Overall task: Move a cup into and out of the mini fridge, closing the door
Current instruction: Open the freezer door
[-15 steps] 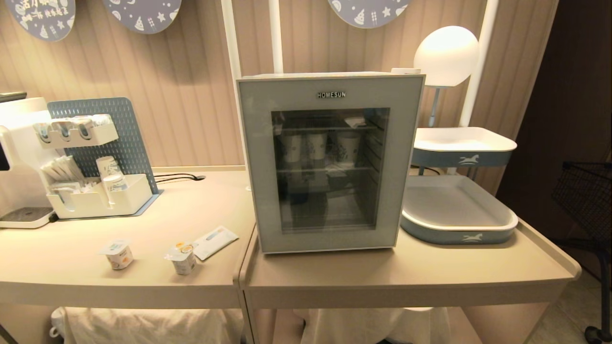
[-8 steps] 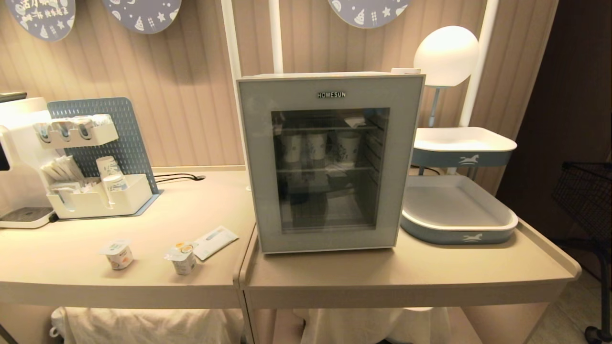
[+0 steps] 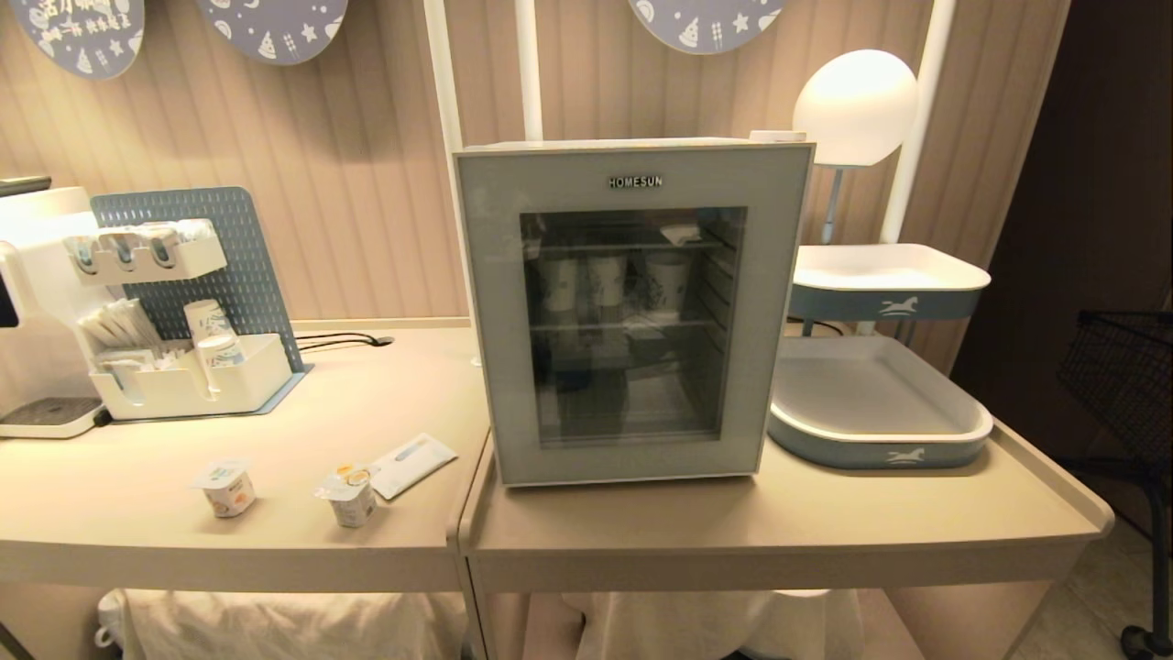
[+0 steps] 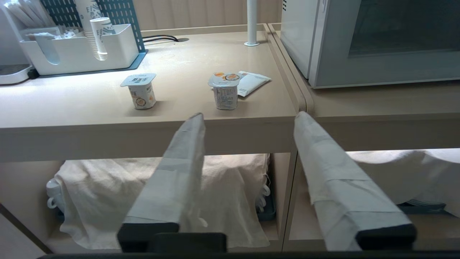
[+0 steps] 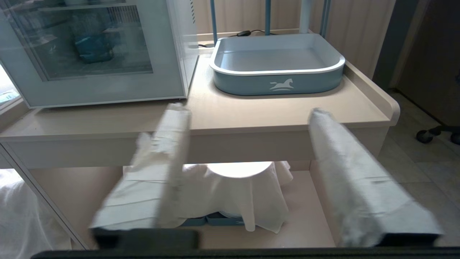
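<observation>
The mini fridge [image 3: 632,145] stands on the right-hand table, and its door [image 3: 632,463] with the dark glass window is closed. Behind the glass, three paper cups [image 3: 607,280] stand on the middle wire shelf. Two small sealed cups [image 3: 226,488] [image 3: 350,496] stand near the front edge of the left table. Neither arm shows in the head view. My left gripper [image 4: 248,114] hangs open and empty below and in front of the left table's edge. My right gripper [image 5: 247,108] is also open and empty, low in front of the right table, with the door [image 5: 100,88] off to one side.
A blue tray [image 3: 880,431] lies right of the fridge, below a raised second tray [image 3: 889,280] and a lamp. A cup organizer [image 3: 183,376] and a water dispenser [image 3: 37,302] stand at the far left. A white sachet [image 3: 412,463] lies by the sealed cups. Cloth-covered dishes sit under the tables.
</observation>
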